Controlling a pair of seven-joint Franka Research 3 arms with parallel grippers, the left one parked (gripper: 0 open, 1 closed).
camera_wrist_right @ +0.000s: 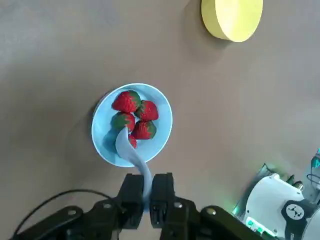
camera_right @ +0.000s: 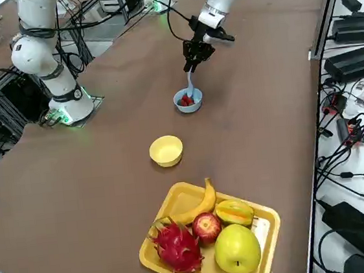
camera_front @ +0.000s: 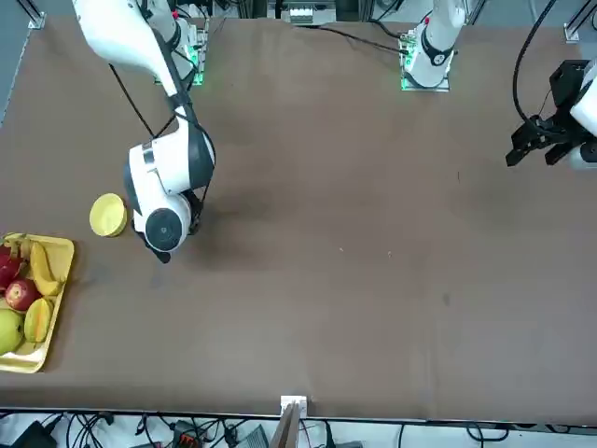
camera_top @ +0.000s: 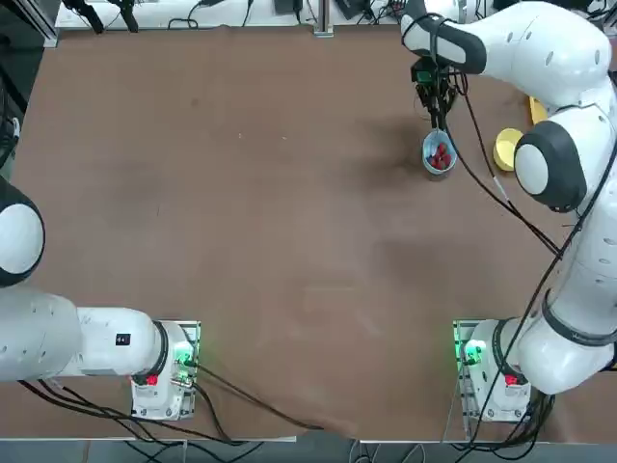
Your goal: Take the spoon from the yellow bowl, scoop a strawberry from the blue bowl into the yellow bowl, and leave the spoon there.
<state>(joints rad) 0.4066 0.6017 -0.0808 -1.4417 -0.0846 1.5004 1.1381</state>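
My right gripper (camera_wrist_right: 146,192) is shut on the handle of the pale spoon (camera_wrist_right: 131,151). It hangs above the blue bowl (camera_wrist_right: 161,132), and the spoon's tip dips in among several red strawberries (camera_wrist_right: 135,114). In the right side view the gripper (camera_right: 193,60) holds the spoon (camera_right: 189,83) upright over the blue bowl (camera_right: 189,103). The yellow bowl (camera_right: 166,150) stands empty a short way off, toward the fruit tray. From overhead the blue bowl (camera_top: 440,154) and the yellow bowl (camera_top: 507,149) sit at the far right; the arm hides the blue bowl in the front view.
A rectangular yellow tray (camera_right: 267,224) holds a dragon fruit, apple, banana and other fruit near the table's right end. It also shows as the tray (camera_front: 61,247) in the front view. Cables trail from my right arm beside the blue bowl.
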